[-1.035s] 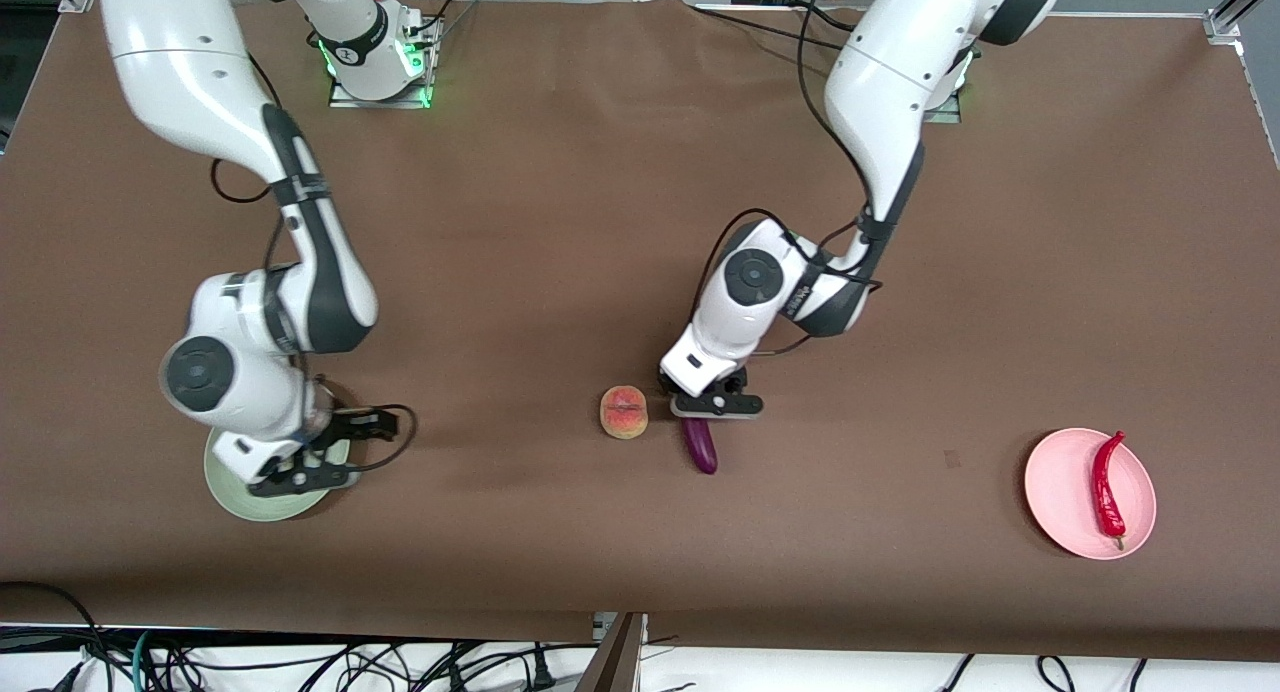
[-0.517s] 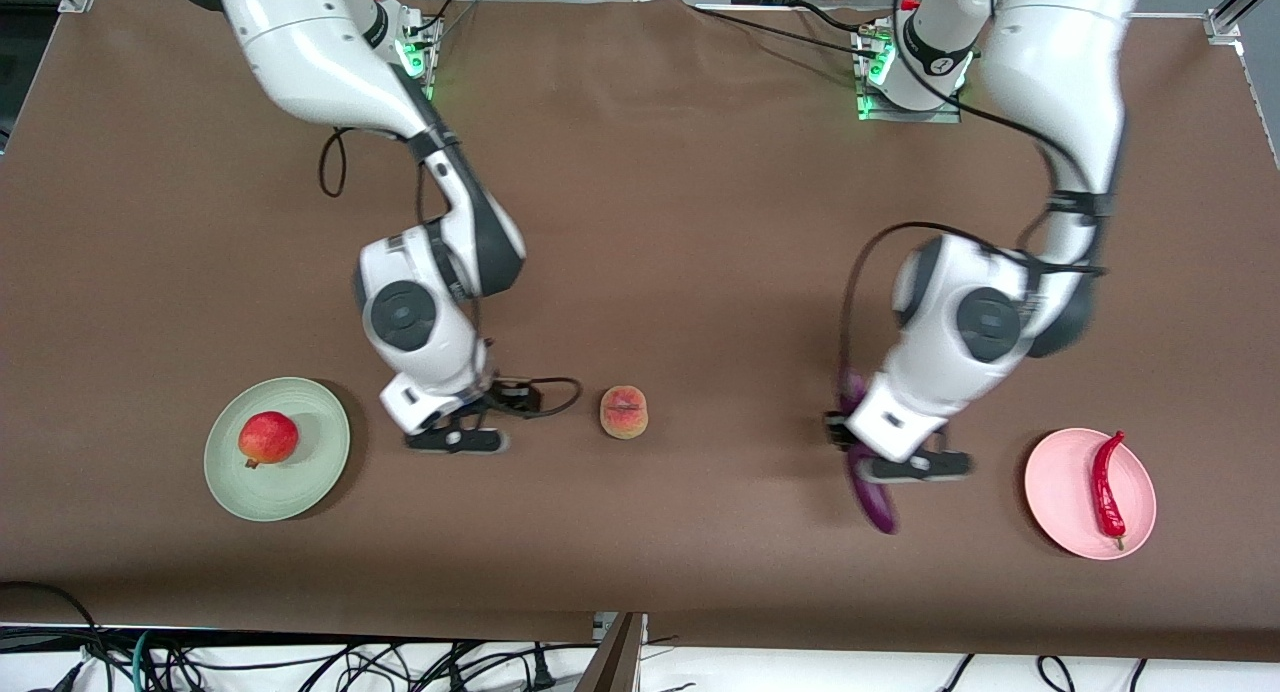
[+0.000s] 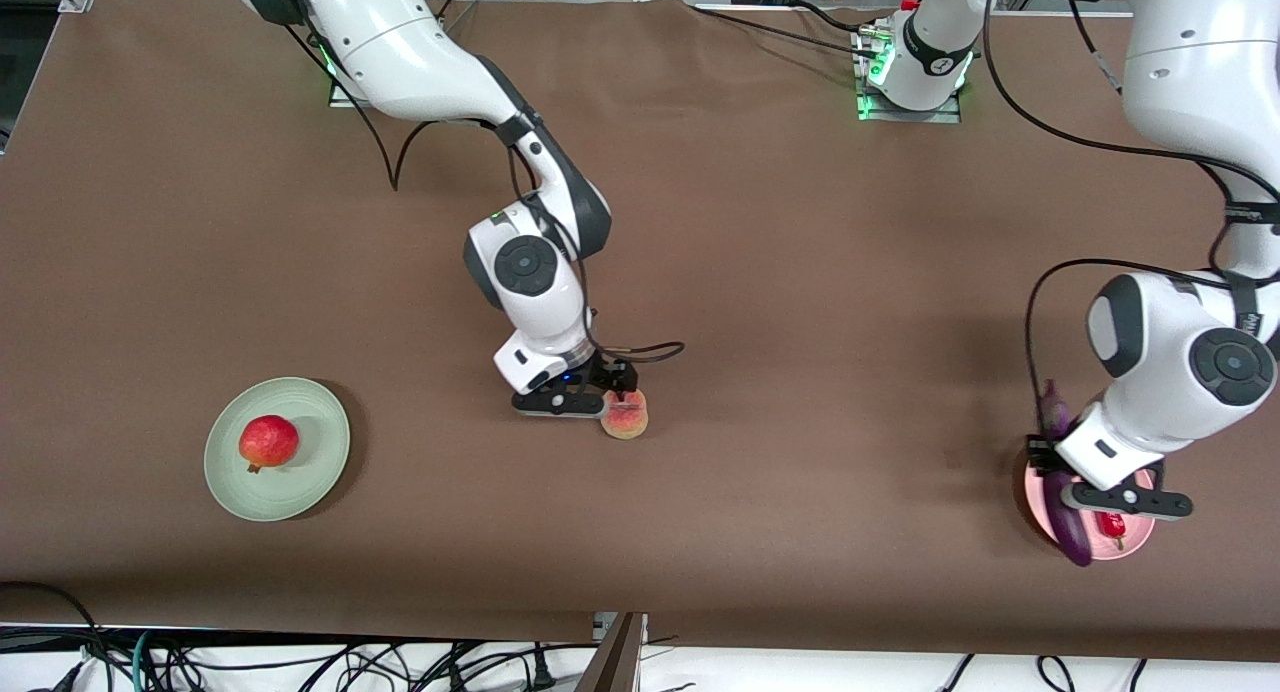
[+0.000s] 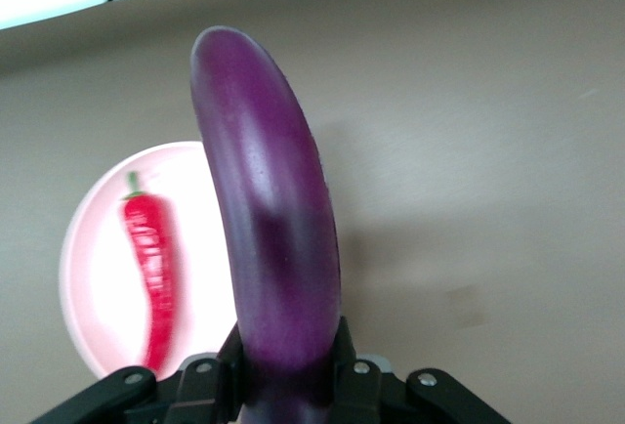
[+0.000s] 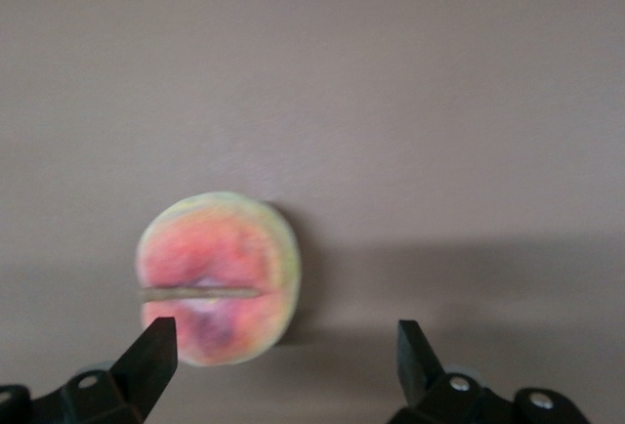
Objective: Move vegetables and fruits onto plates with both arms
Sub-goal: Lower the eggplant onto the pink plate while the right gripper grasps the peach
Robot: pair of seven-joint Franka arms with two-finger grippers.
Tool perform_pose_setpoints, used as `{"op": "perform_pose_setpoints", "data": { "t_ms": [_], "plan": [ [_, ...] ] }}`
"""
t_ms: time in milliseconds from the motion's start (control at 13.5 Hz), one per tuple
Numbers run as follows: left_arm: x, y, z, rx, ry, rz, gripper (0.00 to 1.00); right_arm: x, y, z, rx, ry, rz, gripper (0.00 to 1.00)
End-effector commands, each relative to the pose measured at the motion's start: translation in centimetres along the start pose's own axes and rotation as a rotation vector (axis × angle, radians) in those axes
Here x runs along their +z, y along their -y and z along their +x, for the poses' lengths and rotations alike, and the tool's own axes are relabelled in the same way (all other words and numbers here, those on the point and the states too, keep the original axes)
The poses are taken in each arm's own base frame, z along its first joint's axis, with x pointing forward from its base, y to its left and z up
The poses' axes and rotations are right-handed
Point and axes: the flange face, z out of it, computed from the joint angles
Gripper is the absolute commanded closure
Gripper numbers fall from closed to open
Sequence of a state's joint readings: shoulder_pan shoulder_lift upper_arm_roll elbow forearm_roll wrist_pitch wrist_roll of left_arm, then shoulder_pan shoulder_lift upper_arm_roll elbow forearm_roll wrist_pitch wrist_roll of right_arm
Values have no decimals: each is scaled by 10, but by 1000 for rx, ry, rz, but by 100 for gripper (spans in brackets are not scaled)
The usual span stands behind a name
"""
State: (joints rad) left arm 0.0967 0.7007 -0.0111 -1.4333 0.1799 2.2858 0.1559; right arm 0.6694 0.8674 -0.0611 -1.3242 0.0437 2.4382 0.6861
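Observation:
My left gripper (image 3: 1110, 498) is shut on the purple eggplant (image 3: 1068, 532) and holds it over the pink plate (image 3: 1036, 484). In the left wrist view the eggplant (image 4: 269, 219) sticks out from between the jaws of the left gripper (image 4: 288, 370). The red chili (image 4: 148, 268) lies on the plate (image 4: 93, 238); the arm mostly hides it in the front view. My right gripper (image 3: 562, 404) is open and low, just beside the peach (image 3: 626, 422). In the right wrist view the peach (image 5: 217, 275) sits close to one finger (image 5: 151, 351) of the right gripper (image 5: 283, 346). The pomegranate (image 3: 268, 440) rests on the green plate (image 3: 315, 442).
The brown table (image 3: 800, 272) is bare between the two plates apart from the peach. Its front edge runs just below the plates, with cables (image 3: 300, 667) on the floor past it.
My right arm left the pomegranate on the green plate and swung to the peach. My left arm lifted the eggplant from mid-table and carried it over the pink plate.

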Motion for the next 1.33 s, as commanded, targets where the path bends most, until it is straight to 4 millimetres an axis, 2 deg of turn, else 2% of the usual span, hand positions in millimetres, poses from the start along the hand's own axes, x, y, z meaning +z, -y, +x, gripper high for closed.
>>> {"op": "perform_pose_setpoints", "data": {
  "t_ms": [0, 148, 370, 443, 517, 591, 665, 739, 887, 961, 1109, 1257],
  "plan": [
    [23, 26, 0, 98, -21, 60, 83, 4, 20, 2, 17, -40, 30, 0],
    [55, 60, -16, 84, -17, 65, 83, 14, 21, 1, 13, -65, 51, 0],
    [94, 59, -23, 73, -34, 50, 83, 23, 22, -1, 6, -90, 67, 0],
    [98, 58, -22, 74, -46, 50, 80, 27, 21, -2, 5, -97, 73, 0],
    [99, 60, -24, 71, -44, 50, 73, 30, 21, -2, 5, -110, 84, 0],
    [100, 58, -24, 70, -43, 48, 47, 35, 20, -2, 1, -120, 88, 0],
    [101, 58, -23, 64, -43, 47, 26, 36, 20, -1, 0, -129, 94, 1],
    [101, 58, -23, 64, -43, 47, 0, 39, 20, -1, 0, -131, 95, 2],
    [95, 60, -21, 64, -51, 52, 0, 36, 20, 2, -7, -139, 97, 41],
    [88, 62, -19, 57, -60, 54, 0, 36, 20, 2, -9, -139, 97, 56],
    [66, 60, -12, 57, -78, 55, 0, 36, 16, 5, -17, -141, 92, 74],
    [34, 52, -6, 38, -53, 17, 0, 29, 6, 17, -25, -148, 70, 75]
  ]
}}
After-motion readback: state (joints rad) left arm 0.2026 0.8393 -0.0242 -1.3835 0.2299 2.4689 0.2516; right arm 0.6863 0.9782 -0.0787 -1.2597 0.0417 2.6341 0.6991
